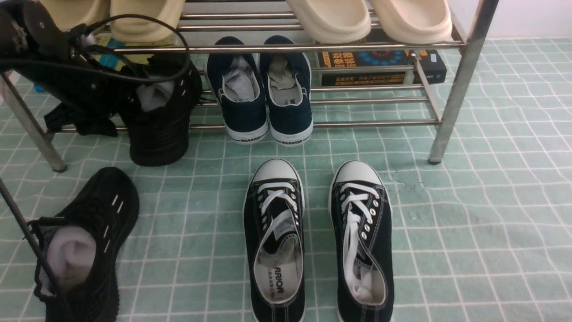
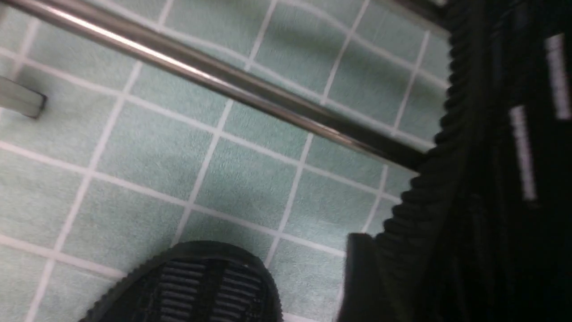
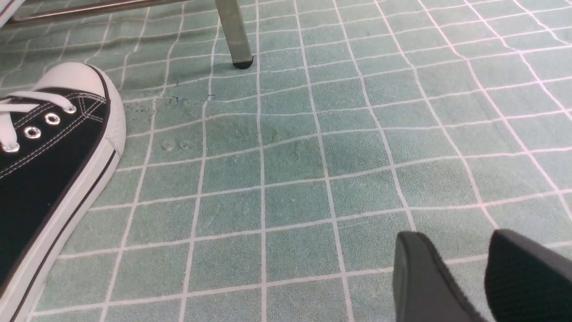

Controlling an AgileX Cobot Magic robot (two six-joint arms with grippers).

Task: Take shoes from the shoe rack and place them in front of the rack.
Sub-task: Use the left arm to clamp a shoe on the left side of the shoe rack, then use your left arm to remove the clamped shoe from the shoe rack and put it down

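One black mesh shoe (image 1: 89,241) lies on the green tiled floor at the near left, stuffed with white cloth; its toe (image 2: 192,286) also shows in the left wrist view. The second black shoe (image 1: 156,120) stands tilted, heel down and toe up, at the front bar of the steel shoe rack (image 1: 357,124). My left gripper (image 1: 114,105) is against this shoe's left side. One finger (image 2: 357,277) lies along its ribbed sole (image 2: 429,210); the other finger is hidden. My right gripper (image 3: 451,237) hovers open over bare floor, away from both shoes.
Navy white-soled slip-ons (image 1: 263,103) sit on the lower tier. Cream slippers (image 1: 333,20) rest on the upper tier, with boxes (image 1: 380,67) behind. Two black canvas lace-ups (image 1: 275,241) (image 1: 362,241) stand on the floor. A rack leg (image 3: 232,31) stands beyond the right gripper.
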